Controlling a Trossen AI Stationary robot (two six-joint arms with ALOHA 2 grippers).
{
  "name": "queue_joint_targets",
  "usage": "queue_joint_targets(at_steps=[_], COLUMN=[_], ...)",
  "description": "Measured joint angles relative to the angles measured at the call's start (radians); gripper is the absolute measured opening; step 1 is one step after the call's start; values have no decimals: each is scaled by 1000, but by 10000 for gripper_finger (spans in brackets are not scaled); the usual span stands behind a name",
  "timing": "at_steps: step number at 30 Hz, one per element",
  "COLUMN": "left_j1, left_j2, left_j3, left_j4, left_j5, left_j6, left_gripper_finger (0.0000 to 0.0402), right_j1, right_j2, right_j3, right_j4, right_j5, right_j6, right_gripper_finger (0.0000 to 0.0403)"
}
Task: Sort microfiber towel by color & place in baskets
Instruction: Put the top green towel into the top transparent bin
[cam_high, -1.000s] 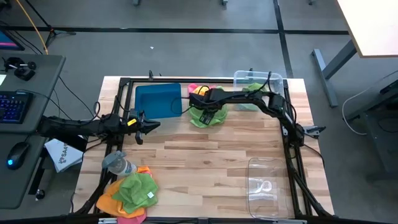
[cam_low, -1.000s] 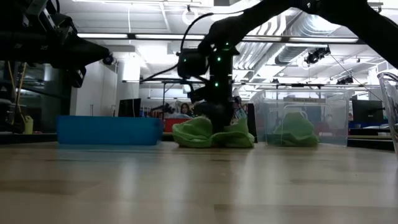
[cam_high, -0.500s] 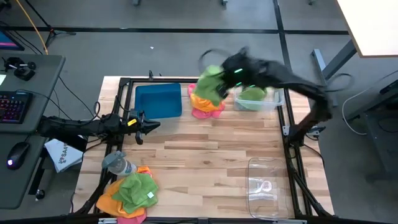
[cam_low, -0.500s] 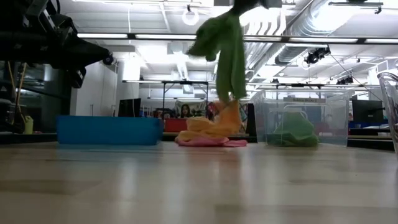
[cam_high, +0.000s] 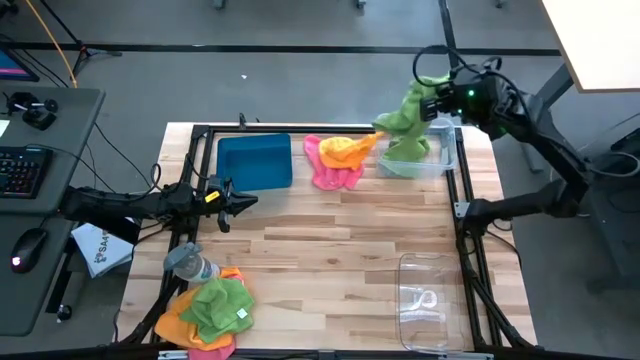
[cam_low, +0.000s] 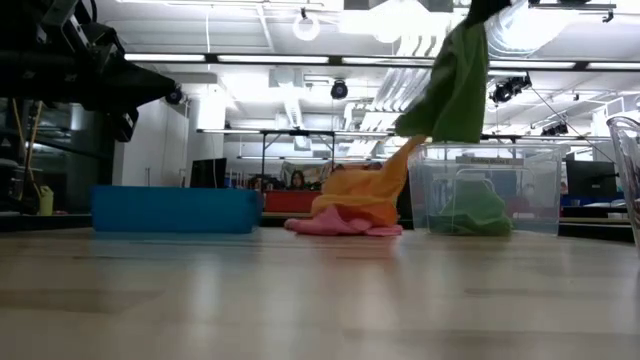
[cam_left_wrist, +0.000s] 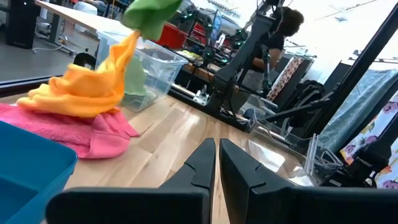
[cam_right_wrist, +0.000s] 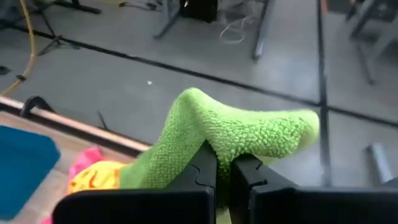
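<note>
Above the clear bin (cam_high: 448, 152), right tool (cam_high: 432, 104) clamped on green towel (cam_high: 408, 113); left tool (cam_high: 248, 202) together, parked left of surface (cam_high: 330, 250)

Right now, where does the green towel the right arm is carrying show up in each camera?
High view: green towel hangs from the right tool over the clear bin.
Low view: upper right, above that bin.
Left wrist view: top edge.
Right wrist view: centre.
Shared landmark: orange towel.
</note>
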Motion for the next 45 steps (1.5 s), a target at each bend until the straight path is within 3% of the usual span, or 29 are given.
queue_joint_targets(at_steps=[5, 10, 12, 19, 25, 29, 34, 38, 45], left_j1=[0, 0, 0, 0, 0, 0, 0, 0, 0], left_j2=[0, 0, 0, 0, 0, 0, 0, 0, 0], left_j3=[0, 0, 0, 0, 0, 0, 0, 0, 0], left_j4=[0, 0, 0, 0, 0, 0, 0, -2, -4], left_j5=[0, 0, 0, 0, 0, 0, 0, 0, 0], left_j6=[0, 0, 0, 0, 0, 0, 0, 0, 0], left_gripper_finger=[11, 11, 11, 11, 11, 11, 11, 11, 11], right_j1=[-12, 40, 68, 90, 98, 198, 237, 267, 151], right_j2=[-41, -36, -29, -40, -9, 6, 114, 110, 114], right_j3=[-156, -197, -188, -75, -35, -61, -74, -65, -41], right_j4=[157, 588, 707, 709, 691, 928, 851, 872, 473], right_j5=[-239, -596, -668, -602, -687, -633, -855, -640, -471], right_j6=[59, 102, 118, 57, 158, 111, 261, 117, 41], right_gripper_finger=[1, 1, 0, 0, 0, 0, 0, 0, 0])
